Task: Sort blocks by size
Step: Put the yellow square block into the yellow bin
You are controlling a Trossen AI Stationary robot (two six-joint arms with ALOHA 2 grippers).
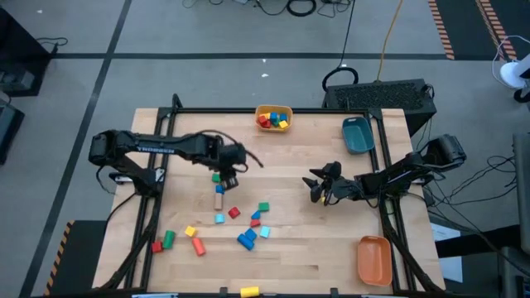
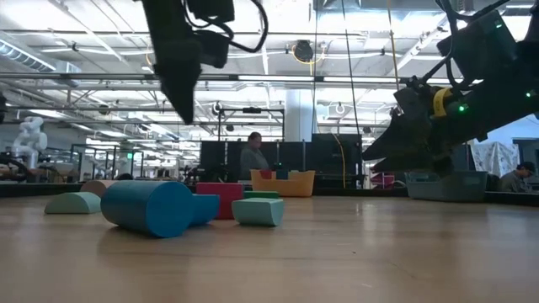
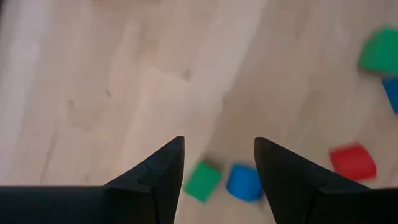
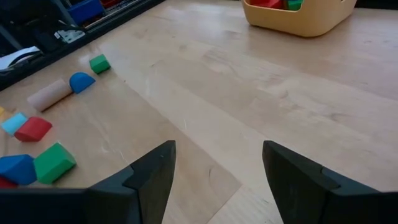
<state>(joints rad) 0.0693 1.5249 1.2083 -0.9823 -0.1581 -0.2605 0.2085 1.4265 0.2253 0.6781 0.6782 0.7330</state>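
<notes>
Several small blocks lie loose on the table's near middle: a green cube (image 1: 215,177), a blue block (image 1: 219,189), a plain wood bar (image 1: 219,200), red (image 1: 234,213), green (image 1: 263,206) and blue (image 1: 246,239) ones. My left gripper (image 1: 230,168) hangs open and empty above the green cube (image 3: 202,180) and the blue block (image 3: 244,182). My right gripper (image 1: 317,184) is open and empty over bare wood right of the middle; it also shows in the right wrist view (image 4: 217,163).
A yellow bin (image 1: 274,117) with several blocks stands at the far edge. A teal bin (image 1: 358,135) stands at the far right, an orange bin (image 1: 373,258) at the near right. More blocks lie near left (image 1: 168,239), and a yellow one (image 1: 249,290) at the near edge.
</notes>
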